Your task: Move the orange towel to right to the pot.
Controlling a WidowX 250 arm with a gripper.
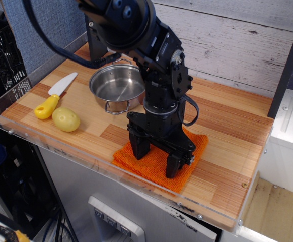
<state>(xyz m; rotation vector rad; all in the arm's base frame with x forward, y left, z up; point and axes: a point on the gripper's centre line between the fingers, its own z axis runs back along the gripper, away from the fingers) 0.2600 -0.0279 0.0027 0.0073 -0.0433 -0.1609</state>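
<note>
The orange towel [187, 164] lies flat on the wooden table near its front edge, to the right of and nearer than the pot [117, 86]. The pot is a shiny steel one with wire loop handles, standing upright and empty. My gripper [155, 160] is open, pointing down, with both black fingers [139, 147] spread wide and low over the towel's front part. The fingertips look close to or touching the cloth. The arm hides the towel's middle and back-left part.
A yellow-handled knife [56, 95] and a yellow potato [66, 119] lie at the left. A clear plastic rim [86, 161] runs along the table's front and left edges. A dark post [97, 40] stands behind the pot. Bare wood lies right of the towel.
</note>
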